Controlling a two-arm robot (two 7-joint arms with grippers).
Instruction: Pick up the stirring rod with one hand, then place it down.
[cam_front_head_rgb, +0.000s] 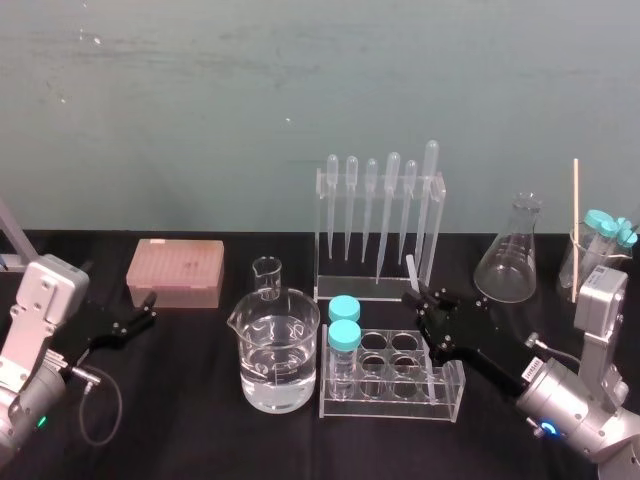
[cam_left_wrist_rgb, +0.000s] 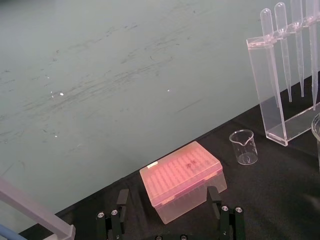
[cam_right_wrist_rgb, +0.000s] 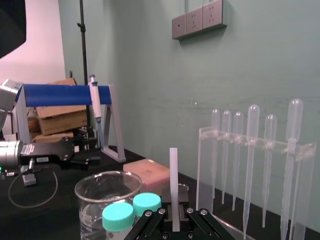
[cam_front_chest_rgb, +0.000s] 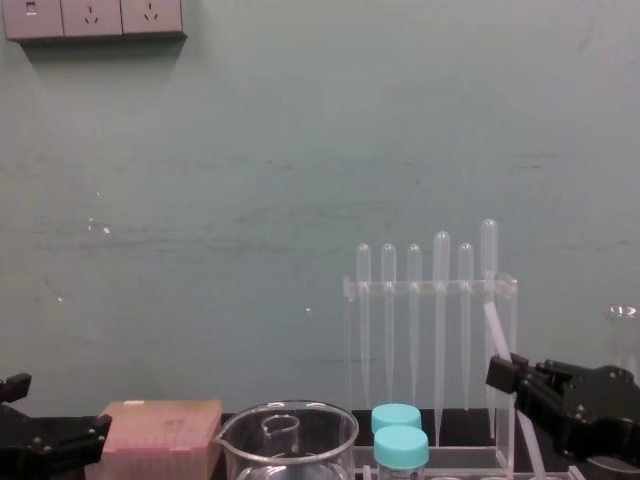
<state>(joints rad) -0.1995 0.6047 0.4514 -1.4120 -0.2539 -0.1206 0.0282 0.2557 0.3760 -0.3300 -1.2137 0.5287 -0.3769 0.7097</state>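
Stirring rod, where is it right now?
Head view, right of centre: the stirring rod is held by the right gripper over the test tube rack, before the pipette rack.

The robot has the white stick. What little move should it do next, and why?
Probably ease it sideways and down onto bare table. The right gripper is shut on the stirring rod, tilted over the tube rack, so it's picked up but not placed. The left gripper rests open at the left.
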